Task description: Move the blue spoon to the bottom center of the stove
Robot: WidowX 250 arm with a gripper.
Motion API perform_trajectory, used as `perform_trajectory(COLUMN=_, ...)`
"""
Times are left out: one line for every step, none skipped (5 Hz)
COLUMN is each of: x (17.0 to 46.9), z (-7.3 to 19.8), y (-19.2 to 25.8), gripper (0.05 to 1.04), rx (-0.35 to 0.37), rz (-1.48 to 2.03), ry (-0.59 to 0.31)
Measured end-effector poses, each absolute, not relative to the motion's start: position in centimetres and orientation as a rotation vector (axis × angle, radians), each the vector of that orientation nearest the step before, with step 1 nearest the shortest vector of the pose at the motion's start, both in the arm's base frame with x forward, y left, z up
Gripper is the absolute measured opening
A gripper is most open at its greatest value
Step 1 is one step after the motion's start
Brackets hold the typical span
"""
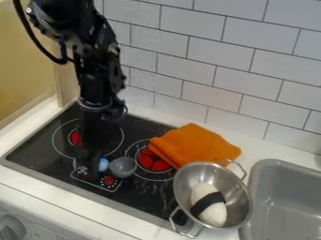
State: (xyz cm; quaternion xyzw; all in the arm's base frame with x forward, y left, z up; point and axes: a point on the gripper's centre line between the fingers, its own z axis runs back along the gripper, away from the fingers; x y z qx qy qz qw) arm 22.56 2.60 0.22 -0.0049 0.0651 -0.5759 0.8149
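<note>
Can make out one black gripper over the near left of the smooth stove (can't tell whether spread or pinching), with one blue spoon, partly hidden, just right of it, beside one rounded grey cup. Farther right, find one rumpled orange cloth, one shiny two-handled metal pan, one grey sink.

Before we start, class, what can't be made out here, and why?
- Blue piece, camera view: partly behind the gripper; any join to the grey bowl is too small to tell.
- Sink, camera view: cut off by the right edge.
- Knob, camera view: cut off by the bottom edge.
</note>
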Motion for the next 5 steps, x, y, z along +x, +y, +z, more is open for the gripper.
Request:
perform_trajectory(x=22.9, z=0.0, y=2.7, gripper=0.450, rx=0.010, rz=-1.212, ry=0.152)
perform_trajectory(x=23.4, z=0.0, y=2.4, gripper=0.725, rx=0.005, rz=-1.191, ry=0.138)
perform_trajectory(x=23.3, z=0.1, y=2.2, gripper=0.964, rx=-0.011, rz=-1.190, ry=0.132)
perform_trajectory(x=23.2, z=0.2, y=2.1, gripper=1.003, rx=-0.024, rz=-1.195, ry=0.133)
perform_trajectory(x=23.2, z=1.3, y=1.7, gripper=0.999, rx=-0.059, rz=-1.217, ry=0.087)
